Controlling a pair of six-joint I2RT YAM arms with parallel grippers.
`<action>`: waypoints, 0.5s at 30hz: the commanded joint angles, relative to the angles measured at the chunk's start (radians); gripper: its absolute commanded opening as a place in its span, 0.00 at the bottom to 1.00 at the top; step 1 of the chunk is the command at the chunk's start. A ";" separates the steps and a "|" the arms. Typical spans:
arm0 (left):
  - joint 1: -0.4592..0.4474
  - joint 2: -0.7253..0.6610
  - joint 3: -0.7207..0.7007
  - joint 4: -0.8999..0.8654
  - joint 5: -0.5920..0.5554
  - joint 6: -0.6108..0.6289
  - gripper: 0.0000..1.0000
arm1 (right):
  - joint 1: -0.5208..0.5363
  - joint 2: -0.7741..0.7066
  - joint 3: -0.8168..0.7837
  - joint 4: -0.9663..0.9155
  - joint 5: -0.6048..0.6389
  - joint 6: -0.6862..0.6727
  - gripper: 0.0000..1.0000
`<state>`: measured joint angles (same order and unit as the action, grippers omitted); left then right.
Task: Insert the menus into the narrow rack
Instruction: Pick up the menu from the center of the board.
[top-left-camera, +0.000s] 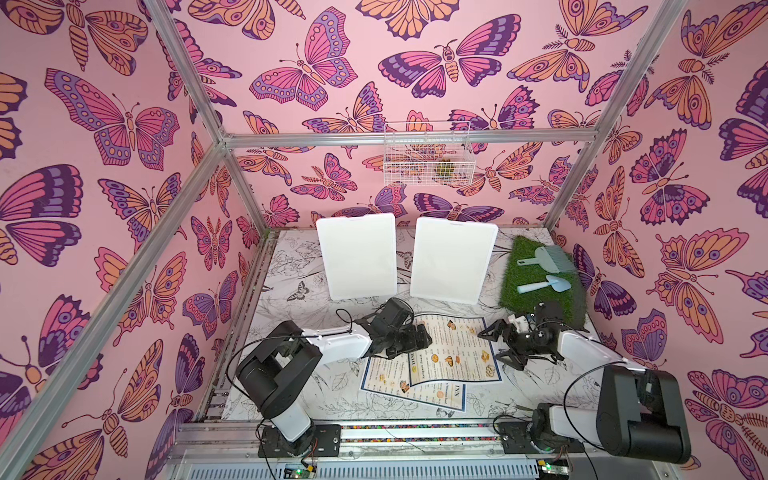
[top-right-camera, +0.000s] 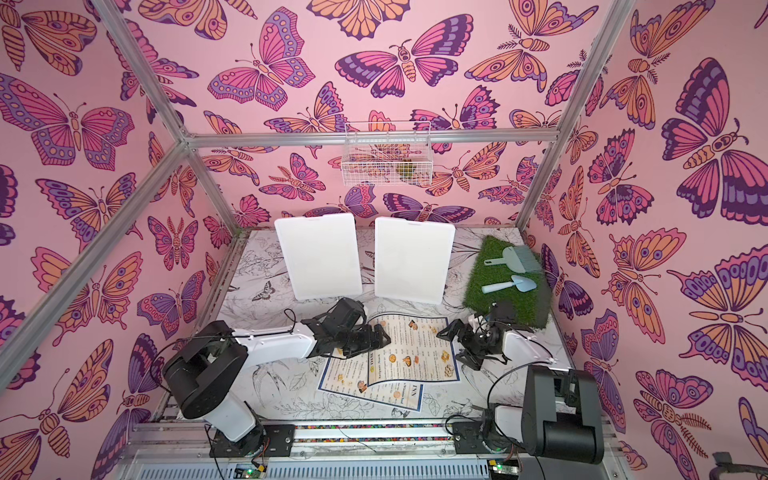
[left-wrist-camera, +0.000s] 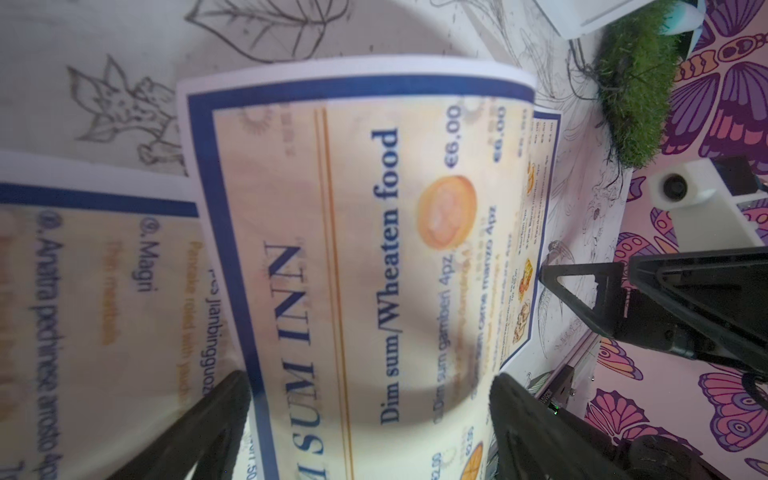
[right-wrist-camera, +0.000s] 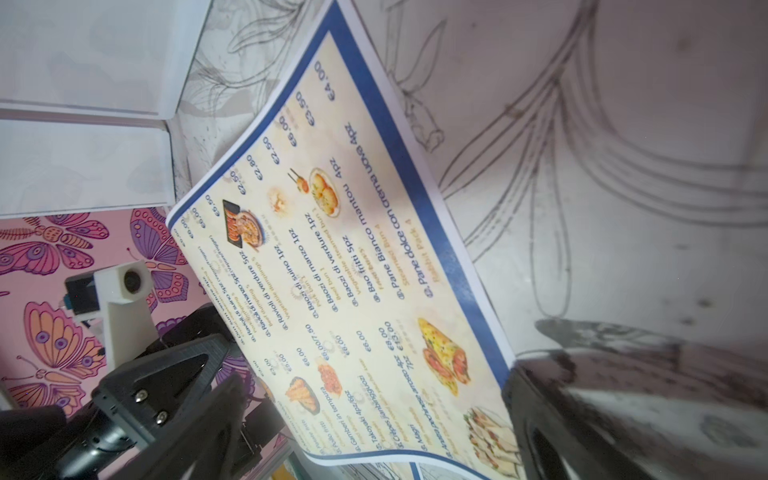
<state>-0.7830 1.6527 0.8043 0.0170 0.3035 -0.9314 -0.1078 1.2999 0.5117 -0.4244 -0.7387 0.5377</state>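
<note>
Two menus lie overlapping on the table between my arms. The upper menu (top-left-camera: 457, 353) (top-right-camera: 415, 353) is cream with a dark blue border and food photos, and it partly covers the lower menu (top-left-camera: 395, 380) (left-wrist-camera: 104, 291). The upper menu (left-wrist-camera: 353, 249) (right-wrist-camera: 353, 249) bows, with its edges curled off the table. My left gripper (top-left-camera: 426, 336) (left-wrist-camera: 370, 415) stands open at its left edge, fingers wide on either side of the sheet. My right gripper (top-left-camera: 492, 345) (right-wrist-camera: 374, 407) is open at the right edge. A narrow white wire rack (top-left-camera: 428, 153) (top-right-camera: 386, 153) hangs on the back wall rail.
Two white boards (top-left-camera: 357, 257) (top-left-camera: 453, 259) stand upright at the back of the table. A green turf mat (top-left-camera: 536, 286) at the back right carries a pale blue brush (top-left-camera: 548, 255) and a small shovel (top-left-camera: 540, 284). Metal frame posts line the walls.
</note>
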 joint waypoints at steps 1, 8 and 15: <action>0.014 0.034 -0.002 -0.042 -0.015 0.044 0.93 | 0.027 0.048 -0.055 0.000 0.025 -0.012 1.00; 0.016 0.040 0.007 -0.039 0.000 0.061 0.94 | 0.080 0.084 -0.061 0.070 0.006 0.015 0.99; 0.018 0.008 -0.010 -0.009 -0.005 0.075 0.99 | 0.122 0.103 -0.055 0.085 0.052 0.038 0.98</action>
<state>-0.7761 1.6585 0.8139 0.0242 0.3168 -0.8803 -0.0006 1.3643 0.4999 -0.2844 -0.8265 0.5613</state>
